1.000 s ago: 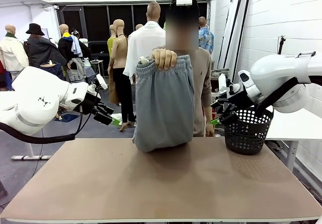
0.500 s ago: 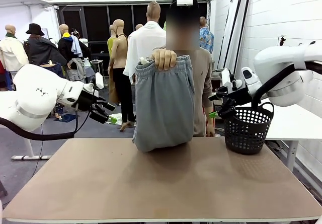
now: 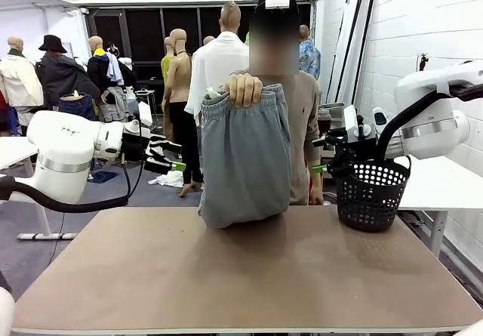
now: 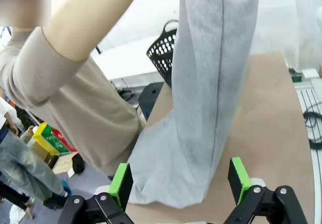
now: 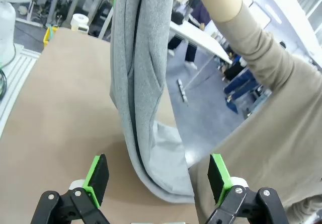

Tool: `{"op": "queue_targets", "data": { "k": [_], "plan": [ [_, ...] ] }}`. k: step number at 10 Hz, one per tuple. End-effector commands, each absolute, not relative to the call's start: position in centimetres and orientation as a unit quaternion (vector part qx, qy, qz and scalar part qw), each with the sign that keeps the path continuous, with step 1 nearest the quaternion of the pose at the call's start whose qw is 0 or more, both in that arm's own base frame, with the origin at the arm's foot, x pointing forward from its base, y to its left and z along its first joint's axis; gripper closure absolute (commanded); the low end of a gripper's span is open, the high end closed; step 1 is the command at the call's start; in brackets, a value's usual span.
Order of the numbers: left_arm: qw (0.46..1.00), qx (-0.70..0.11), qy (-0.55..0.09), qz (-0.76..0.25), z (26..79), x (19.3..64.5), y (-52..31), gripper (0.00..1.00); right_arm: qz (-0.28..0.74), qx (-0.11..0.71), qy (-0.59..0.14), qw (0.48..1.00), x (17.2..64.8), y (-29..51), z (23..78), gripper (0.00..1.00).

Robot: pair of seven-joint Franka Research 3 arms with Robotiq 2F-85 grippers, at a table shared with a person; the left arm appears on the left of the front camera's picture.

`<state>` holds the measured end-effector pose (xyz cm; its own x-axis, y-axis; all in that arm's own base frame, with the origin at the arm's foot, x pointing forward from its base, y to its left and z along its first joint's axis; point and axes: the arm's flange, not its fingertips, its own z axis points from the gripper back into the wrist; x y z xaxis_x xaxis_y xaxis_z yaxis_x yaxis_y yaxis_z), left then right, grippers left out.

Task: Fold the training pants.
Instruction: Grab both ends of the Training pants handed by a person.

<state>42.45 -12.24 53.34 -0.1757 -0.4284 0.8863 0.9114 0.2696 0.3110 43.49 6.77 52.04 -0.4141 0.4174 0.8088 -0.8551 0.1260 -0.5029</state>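
Observation:
A person at the far side holds the light grey training pants (image 3: 245, 155) up by the bunched waistband in one hand (image 3: 245, 89); the folded lower end rests on the brown table (image 3: 249, 275). My left gripper (image 3: 172, 156) hovers open left of the pants, above the table's far-left edge. My right gripper (image 3: 323, 155) hovers open to their right, beside the basket. In the left wrist view the pants (image 4: 201, 108) hang ahead between the open green-padded fingers (image 4: 121, 183). The right wrist view has the pants (image 5: 143, 98) hanging ahead of the open fingers (image 5: 96, 176).
A black mesh basket (image 3: 370, 194) stands on the table's far right corner, close under my right gripper. The person's torso (image 3: 304, 136) is right behind the pants. The near and middle table surface is bare.
Both arms have swung inward toward the hanging pants, the left gripper rising and turning level, the right one rising slightly and turning level. The pants and the person's hand have stayed put.

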Motion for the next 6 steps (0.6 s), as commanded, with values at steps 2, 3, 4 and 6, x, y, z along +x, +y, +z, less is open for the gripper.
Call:
{"op": "queue_targets", "data": {
  "k": [2, 3, 4, 6],
  "plan": [
    [0.556, -0.256, -0.566, -0.552, 51.7, 43.0, -14.2, 0.00, 0.625, 0.231, -0.571, 0.480, 44.3, 8.0, 51.9, 0.00],
    [0.556, -0.258, -0.566, -0.552, 51.6, 42.8, -14.4, 0.00, 0.626, 0.237, -0.570, 0.476, 44.2, 8.5, 52.1, 0.00],
    [0.558, -0.254, -0.570, -0.546, 51.7, 42.7, -14.5, 0.00, 0.626, 0.240, -0.570, 0.475, 44.2, 8.8, 52.2, 0.00],
    [0.563, -0.260, -0.559, -0.551, 52.6, 42.3, -14.3, 0.00, 0.620, 0.223, -0.575, 0.486, 43.9, 8.4, 52.6, 0.00]
  ]
}}
